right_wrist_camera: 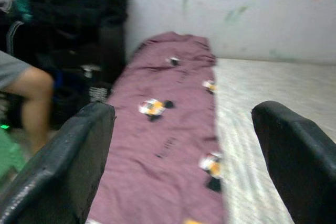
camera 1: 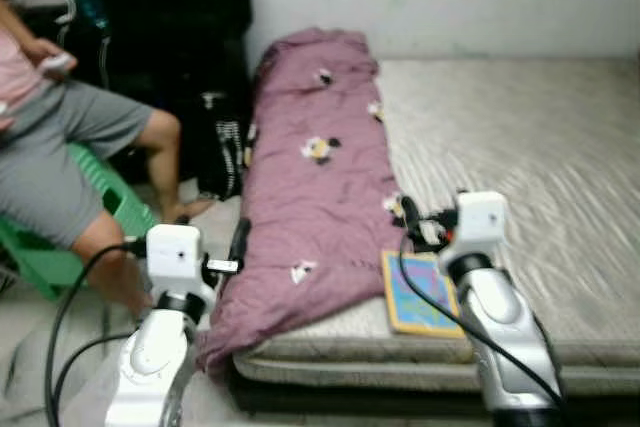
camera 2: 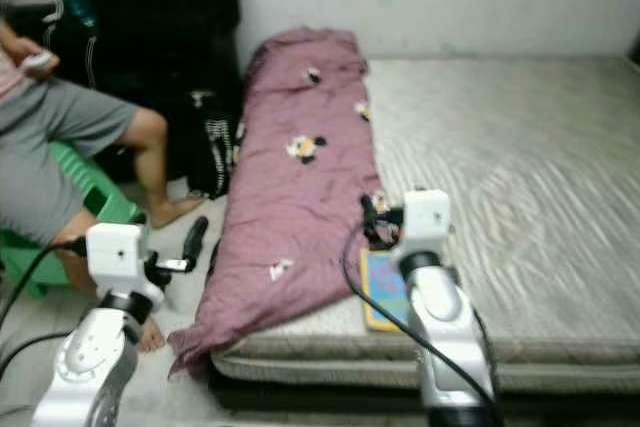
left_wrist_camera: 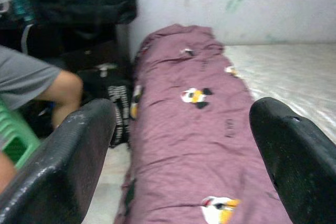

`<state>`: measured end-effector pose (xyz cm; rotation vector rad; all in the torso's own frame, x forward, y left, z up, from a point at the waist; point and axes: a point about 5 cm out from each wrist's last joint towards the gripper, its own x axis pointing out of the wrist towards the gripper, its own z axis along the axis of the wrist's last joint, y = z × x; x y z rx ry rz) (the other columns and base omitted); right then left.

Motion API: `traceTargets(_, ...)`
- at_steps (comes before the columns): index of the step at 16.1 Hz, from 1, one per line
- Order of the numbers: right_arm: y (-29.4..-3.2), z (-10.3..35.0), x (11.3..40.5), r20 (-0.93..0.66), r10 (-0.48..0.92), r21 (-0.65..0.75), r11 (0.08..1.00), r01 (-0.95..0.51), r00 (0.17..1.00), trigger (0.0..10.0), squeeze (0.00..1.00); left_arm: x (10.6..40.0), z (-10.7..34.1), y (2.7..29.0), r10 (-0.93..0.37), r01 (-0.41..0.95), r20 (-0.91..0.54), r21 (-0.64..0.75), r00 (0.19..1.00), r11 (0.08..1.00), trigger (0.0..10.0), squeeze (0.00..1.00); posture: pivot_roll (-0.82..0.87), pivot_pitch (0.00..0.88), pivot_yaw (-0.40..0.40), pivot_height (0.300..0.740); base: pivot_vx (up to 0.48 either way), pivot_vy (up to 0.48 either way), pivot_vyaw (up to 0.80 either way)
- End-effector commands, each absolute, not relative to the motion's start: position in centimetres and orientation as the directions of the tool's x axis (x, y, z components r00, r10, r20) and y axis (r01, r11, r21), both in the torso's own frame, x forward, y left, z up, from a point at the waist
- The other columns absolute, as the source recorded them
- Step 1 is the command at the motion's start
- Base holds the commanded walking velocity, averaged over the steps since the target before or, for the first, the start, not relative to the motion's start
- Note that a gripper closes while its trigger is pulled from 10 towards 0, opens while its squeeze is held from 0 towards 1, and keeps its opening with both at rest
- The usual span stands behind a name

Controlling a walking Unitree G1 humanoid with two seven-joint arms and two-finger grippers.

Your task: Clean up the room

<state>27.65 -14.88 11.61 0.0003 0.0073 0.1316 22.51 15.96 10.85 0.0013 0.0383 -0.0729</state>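
Silver arms reach out low in front, one on each side. The left end effector (camera 1: 238,239) is held out by the near left corner of the bed (camera 1: 560,147), and its two black fingers (left_wrist_camera: 68,156) are spread wide with nothing between them. The right end effector (camera 1: 408,212) hangs over the near edge of the bed, also wide and holding nothing. Both look ready to grab something.

Just under the right arm, a bright book (camera 1: 420,297) lies flat at the near edge of the bed, touching the purple blanket (camera 1: 315,167). The blanket is bunched in a long roll down the left side of the bed, and its near end droops over the edge. It looks like the thing to tidy first.

Beside the bed, a person (camera 1: 70,147) sits on a green stool (camera 1: 40,247). Dark bags (camera 1: 215,147) rest against the far wall.
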Motion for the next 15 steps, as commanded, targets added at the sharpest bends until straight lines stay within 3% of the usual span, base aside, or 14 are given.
traceTargets(1,-14.35,12.19,27.81,0.014,0.155,-0.001,0.988,-0.155,0.988,10.0,0.0,22.67,10.96,16.19,-0.059,0.059,-0.038,0.009,0.998,0.998,10.0,0.0,-0.06,0.008,0.001,0.74,0.0,0.0,0.0)
traceTargets(6,-14.53,12.09,27.87,0.013,0.153,-0.012,0.988,-0.153,0.988,10.0,0.0,22.71,10.95,16.13,-0.054,0.054,-0.034,0.013,0.998,0.998,10.0,0.0,-0.05,0.002,0.001,0.74,0.0,0.0,0.0)
traceTargets(13,-14.82,11.55,27.76,-0.003,0.124,-0.008,0.992,-0.124,0.992,10.0,0.0,22.7,10.63,15.99,-0.063,0.063,-0.045,0.005,0.997,0.998,10.0,0.0,-0.06,0.0,0.006,0.74,0.0,0.0,0.54)
traceTargets(15,-14.92,11.58,27.87,-0.001,0.117,-0.012,0.993,-0.117,0.993,10.0,0.0,22.78,10.59,15.93,-0.068,0.069,-0.046,0.003,0.997,0.998,10.0,0.0,-0.06,0.0,0.004,0.74,0.0,0.0,0.0)
